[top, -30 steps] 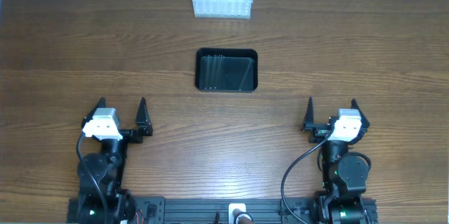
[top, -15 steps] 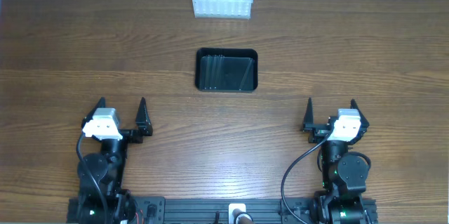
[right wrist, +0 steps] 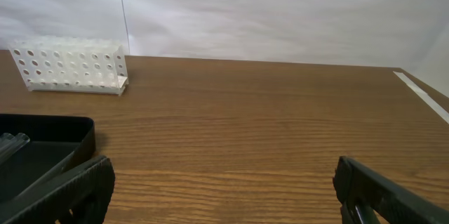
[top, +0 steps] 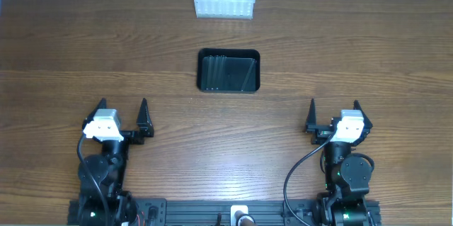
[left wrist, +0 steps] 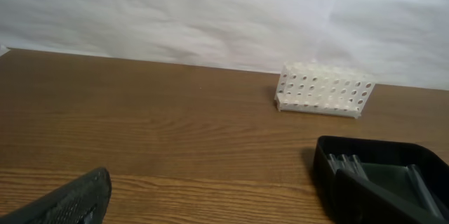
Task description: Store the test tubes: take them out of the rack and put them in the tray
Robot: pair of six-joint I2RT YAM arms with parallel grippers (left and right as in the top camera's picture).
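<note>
A white perforated test tube rack (top: 224, 2) stands at the far middle of the table, also seen as the rack (left wrist: 323, 90) and the rack (right wrist: 70, 65). Nearer, a black tray (top: 228, 71) holds several clear test tubes (top: 226, 73) lying flat. I cannot make out any tube standing in the rack. My left gripper (top: 122, 110) is open near the table's front left, well short of the tray (left wrist: 379, 182). My right gripper (top: 333, 113) is open near the front right, with the tray (right wrist: 42, 150) off to its side. Both hold nothing.
The wooden table (top: 368, 49) stretches bare around the rack and tray. A white wall (left wrist: 175, 13) backs the far edge. The arms' black base rail (top: 226, 212) runs along the near edge.
</note>
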